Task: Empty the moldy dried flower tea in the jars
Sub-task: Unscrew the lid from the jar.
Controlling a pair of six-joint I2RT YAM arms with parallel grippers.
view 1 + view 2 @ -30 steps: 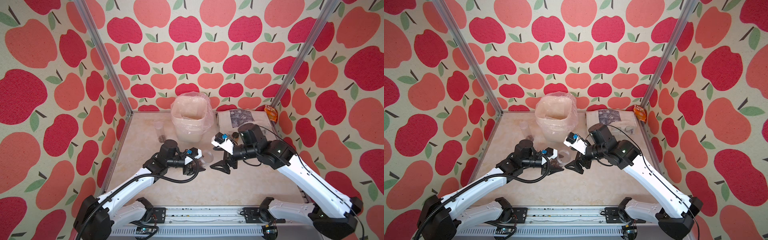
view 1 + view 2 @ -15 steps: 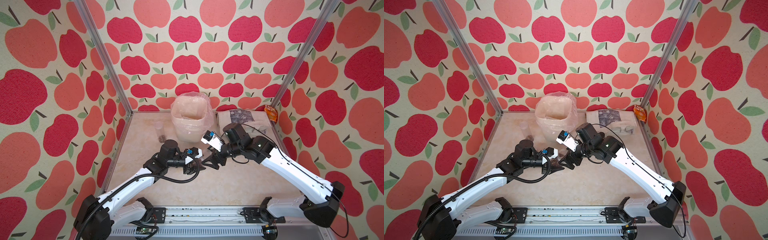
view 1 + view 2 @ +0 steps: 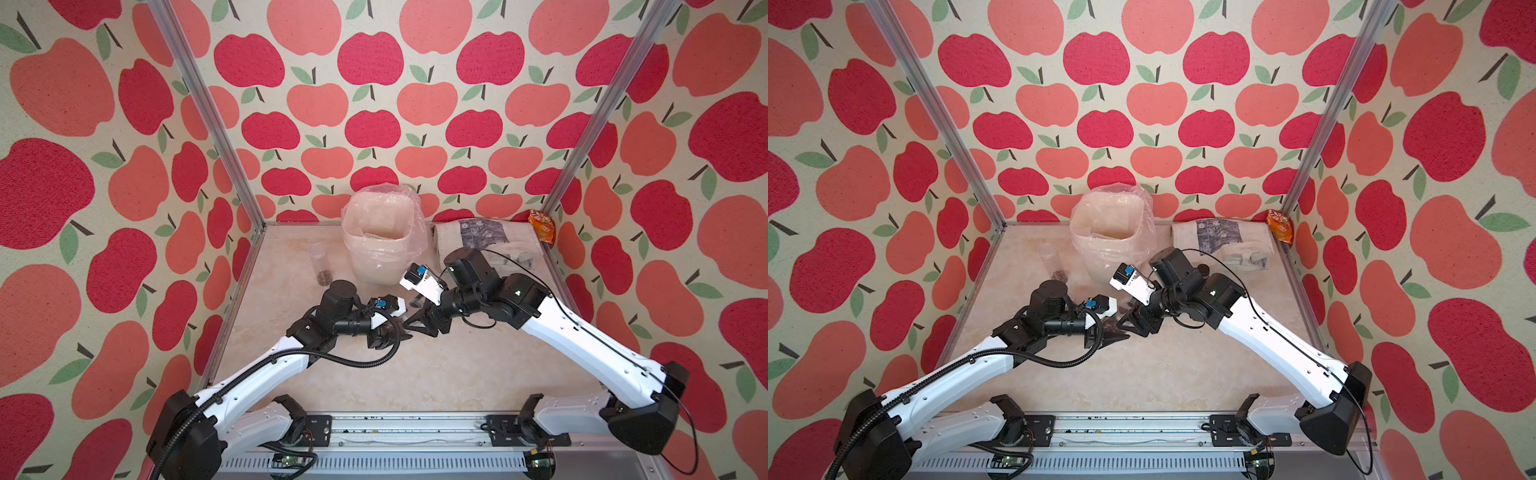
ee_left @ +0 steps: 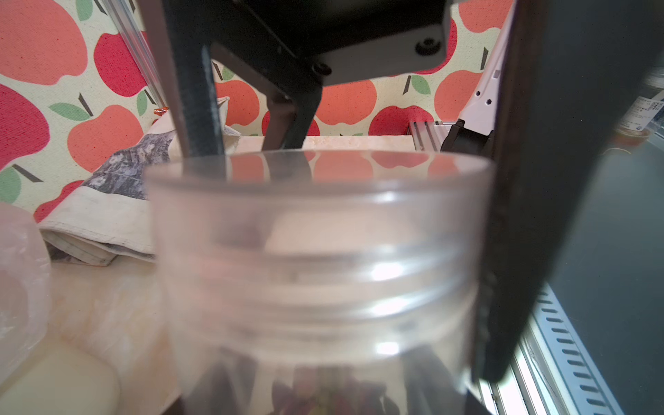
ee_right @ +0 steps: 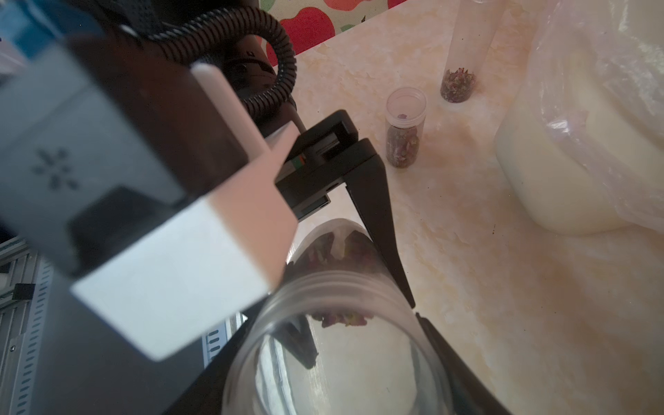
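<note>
A clear jar (image 3: 402, 321) (image 3: 1118, 320) lies tilted above the middle of the table, with dried flower tea (image 5: 341, 317) (image 4: 323, 391) in its lower end. My left gripper (image 3: 394, 332) (image 3: 1114, 332) is shut on the jar's body, and its fingers (image 5: 373, 201) flank the wall. From the opposite side my right gripper (image 3: 416, 324) (image 3: 1130, 325) (image 5: 334, 388) is shut on the jar's open mouth end. A tall jar (image 3: 320, 264) (image 5: 460, 54) with tea at its bottom stands left of the bin. A short jar (image 5: 405, 127) with tea stands beside it.
A white bin (image 3: 384, 237) lined with a clear bag stands at the back middle. A folded printed cloth (image 3: 482, 239) and an orange packet (image 3: 542, 224) lie at the back right. An amber jar (image 4: 636, 122) shows at the edge of the left wrist view.
My right arm has swung left to meet the left gripper, and its jaws have closed in on the jar's mouth end. The left arm has stayed put with the jar.
</note>
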